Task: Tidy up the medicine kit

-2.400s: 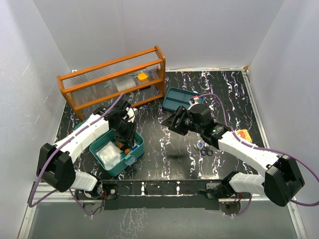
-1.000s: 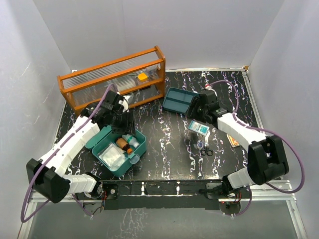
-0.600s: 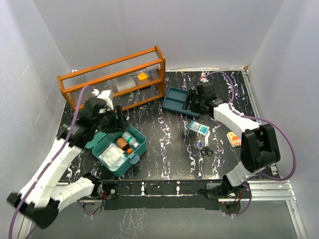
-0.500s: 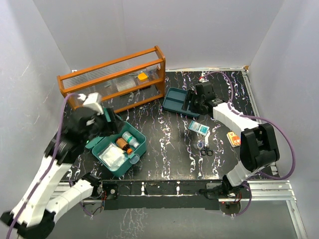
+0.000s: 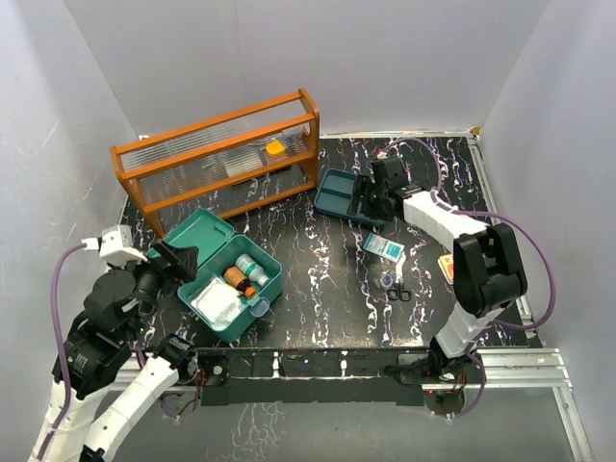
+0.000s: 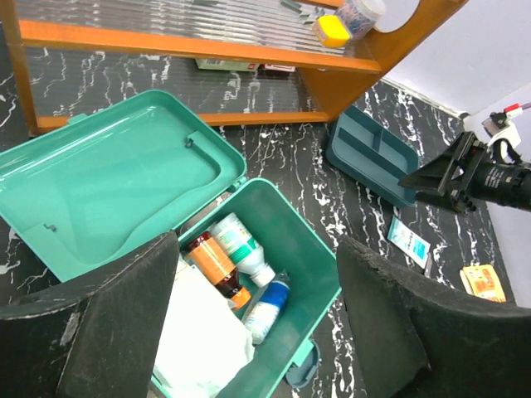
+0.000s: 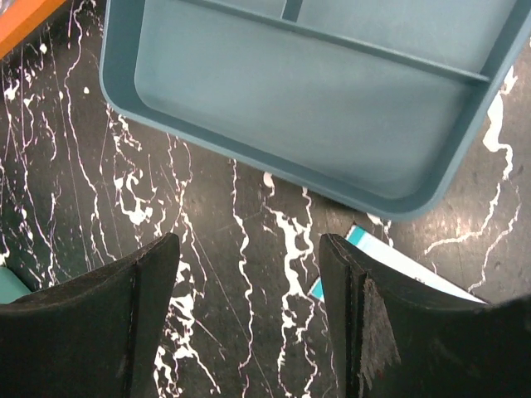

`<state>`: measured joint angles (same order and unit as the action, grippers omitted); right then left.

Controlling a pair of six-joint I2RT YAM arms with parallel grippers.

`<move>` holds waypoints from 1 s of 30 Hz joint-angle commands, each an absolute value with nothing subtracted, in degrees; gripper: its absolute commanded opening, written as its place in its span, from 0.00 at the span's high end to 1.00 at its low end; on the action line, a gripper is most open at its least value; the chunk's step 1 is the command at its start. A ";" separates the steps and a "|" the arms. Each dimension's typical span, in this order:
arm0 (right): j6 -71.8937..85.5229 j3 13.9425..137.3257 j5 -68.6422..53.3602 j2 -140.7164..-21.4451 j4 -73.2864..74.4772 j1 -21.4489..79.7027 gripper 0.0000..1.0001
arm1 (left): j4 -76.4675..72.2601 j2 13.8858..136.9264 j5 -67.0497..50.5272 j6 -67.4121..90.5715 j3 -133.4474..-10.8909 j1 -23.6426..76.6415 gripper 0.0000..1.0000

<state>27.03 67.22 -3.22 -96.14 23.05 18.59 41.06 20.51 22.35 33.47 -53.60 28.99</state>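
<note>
Plainly, the coming move turns on the shallow teal-green plastic three-compartment tray insert (image 5: pixel 339 192). It lies on the black marbled table (image 5: pixel 318 279) at about one o'clock from the table's middle. It is apart from the teal-green plastic rectangular medicine box (image 5: pixel 252 289), which sits open at eight o'clock with its hinged lid (image 5: pixel 197 245) laid back and small bottles (image 6: pixel 236 249) and a white packet (image 6: pixel 203 340) inside. The right gripper (image 5: pixel 370 199) is by far the nearer: in the top view the tray is just beside it at nine o'clock, and from the right wrist it fills the twelve o'clock side. This gripper's jaws stand apart with nothing between them. Seen from that wrist, the tray's long axis runs from ten to four o'clock, so its near long wall lies roughly along the line joining the two fingers rather than across it. I judge a wrist turn will be needed to straddle that wall. The left gripper (image 5: pixel 181 260), likewise spread and empty, hangs by the box's lid, well apart from the tray.
</note>
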 commanded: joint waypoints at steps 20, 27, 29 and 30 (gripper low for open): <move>19.04 87.29 -8.33 -116.21 29.37 18.45 0.34 | 38.95 11.76 23.90 30.50 -43.28 28.92 0.22; 18.91 83.80 -14.05 -113.89 30.89 22.22 0.34 | 36.42 12.66 20.80 28.56 -43.12 29.00 0.21; 19.83 82.39 -13.80 -112.53 30.69 23.84 0.34 | 35.77 13.91 20.57 28.40 -43.51 28.96 0.21; 20.79 81.59 -13.71 -111.82 30.51 24.59 0.34 | 35.39 14.58 20.52 28.39 -43.76 29.00 0.21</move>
<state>19.86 83.72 -11.35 -116.36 30.26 21.15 38.30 12.10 21.69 29.89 -43.35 28.97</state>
